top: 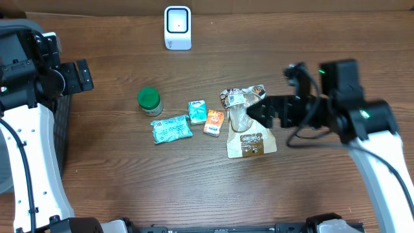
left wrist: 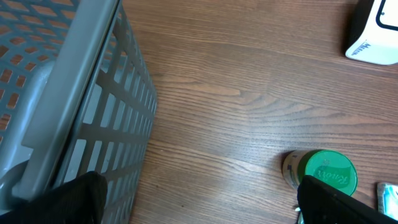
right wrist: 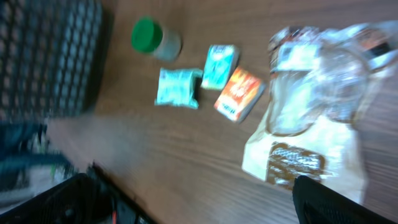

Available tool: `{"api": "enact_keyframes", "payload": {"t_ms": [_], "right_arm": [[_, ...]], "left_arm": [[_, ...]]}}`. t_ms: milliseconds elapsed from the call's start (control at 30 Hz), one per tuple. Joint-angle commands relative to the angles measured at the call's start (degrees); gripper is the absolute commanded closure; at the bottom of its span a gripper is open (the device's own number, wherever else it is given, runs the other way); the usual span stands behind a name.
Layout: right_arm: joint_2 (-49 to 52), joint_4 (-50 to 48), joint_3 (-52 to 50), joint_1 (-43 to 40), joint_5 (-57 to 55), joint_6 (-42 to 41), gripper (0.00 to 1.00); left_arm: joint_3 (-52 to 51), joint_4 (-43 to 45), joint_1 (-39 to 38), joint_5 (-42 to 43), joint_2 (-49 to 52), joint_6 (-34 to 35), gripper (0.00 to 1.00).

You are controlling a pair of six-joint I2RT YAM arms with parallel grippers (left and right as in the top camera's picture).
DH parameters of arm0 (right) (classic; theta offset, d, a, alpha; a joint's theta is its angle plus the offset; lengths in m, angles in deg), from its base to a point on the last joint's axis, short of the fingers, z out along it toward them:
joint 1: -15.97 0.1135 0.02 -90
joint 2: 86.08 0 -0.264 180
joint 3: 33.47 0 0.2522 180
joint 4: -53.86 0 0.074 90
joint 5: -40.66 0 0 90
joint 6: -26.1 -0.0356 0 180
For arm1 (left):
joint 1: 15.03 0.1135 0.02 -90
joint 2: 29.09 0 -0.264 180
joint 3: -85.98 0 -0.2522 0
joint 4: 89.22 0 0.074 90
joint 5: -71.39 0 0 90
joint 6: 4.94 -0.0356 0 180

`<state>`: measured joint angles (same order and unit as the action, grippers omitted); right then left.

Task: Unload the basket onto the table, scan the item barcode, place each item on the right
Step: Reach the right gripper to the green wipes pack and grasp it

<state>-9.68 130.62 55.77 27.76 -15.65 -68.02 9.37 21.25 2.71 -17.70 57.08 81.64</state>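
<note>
On the wooden table (top: 116,168) the bag (top: 251,139) lay under the right claw (top: 254,111), wide open and empty, like the left claw (top: 84,75). It would do best pinching an edge, barcode kept clear for the scanner (top: 177,27).

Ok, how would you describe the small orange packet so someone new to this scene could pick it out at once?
Below the white scanner at the back of the table, a row of items lies mid-table. The orange packet sits between a small teal packet and the big clear-and-tan bag. It is the only orange item there.
</note>
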Motion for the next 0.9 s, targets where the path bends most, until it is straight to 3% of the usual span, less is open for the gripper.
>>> {"api": "enact_keyframes", "payload": {"t_ms": [0, 100, 233, 367, 533, 867], "right_arm": [[5.60, -1.40, 2.69, 4.98, 0.68, 2.97, 0.00], [9.77, -7.06, 2.62, 7.54, 0.96, 2.82, 0.00], [14.64, -16.81, 2.58, 9.97, 2.36, -4.85, 0.00], [19.63, -22.93, 2.60, 13.73, 0.50, -6.01, 0.13], [26.38, -28.92, 2.60, 16.87, -1.49, -14.80, 0.24], [34.05, -32.57, 2.58, 20.55, -4.72, -24.65, 0.36]], "left_arm": [[0.37, 0.09, 0.13, 0.59, 0.35, -0.87, 0.00], [0.37, 0.09, 0.13, 0.59, 0.35, -0.87, 0.01], [0.37, 0.09, 0.13, 0.59, 0.35, -0.87, 0.00], [0.37, 0.09, 0.13, 0.59, 0.35, -0.87, 0.01], [0.37, 0.09, 0.13, 0.59, 0.35, -0.87, 0.01], [0.37, 0.09, 0.13, 0.59, 0.35, -0.87, 0.00]]}}
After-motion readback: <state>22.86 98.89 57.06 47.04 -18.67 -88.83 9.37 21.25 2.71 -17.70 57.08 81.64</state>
